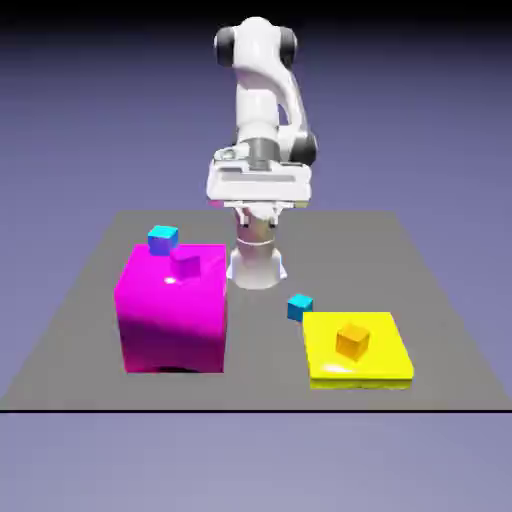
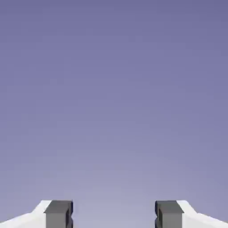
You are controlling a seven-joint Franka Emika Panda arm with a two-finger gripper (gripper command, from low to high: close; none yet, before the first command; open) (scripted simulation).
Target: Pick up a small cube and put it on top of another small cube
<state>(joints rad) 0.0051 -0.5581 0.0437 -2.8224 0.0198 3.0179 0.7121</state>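
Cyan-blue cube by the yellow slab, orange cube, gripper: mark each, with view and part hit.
Cyan-blue cube (image 1: 299, 309): exterior view, middle of its visible faces.
Orange cube (image 1: 352, 342): exterior view, middle of the cube.
Gripper (image 2: 114, 214): hand view, midway between the fingertips.

The surface (image 1: 270, 370) is a plain dark grey, and the backdrop (image 1: 400, 150) behind it runs from near-black at the top of the exterior view into muted blue-violet. The big block (image 1: 175, 320) is solid magenta — vivid, with a small pale glint — and the small cube (image 1: 185, 263) is magenta too. One small cube is cyan on top, with blue-violet sides (image 1: 163, 240); the other is cyan-blue (image 1: 300, 307), darker on its sides. The flat block (image 1: 355, 370) is bright yellow, and its small cube is orange (image 1: 352, 341). The arm (image 1: 257, 100) is white with black and grey joints — the fingertips (image 2: 58, 214) are grey.
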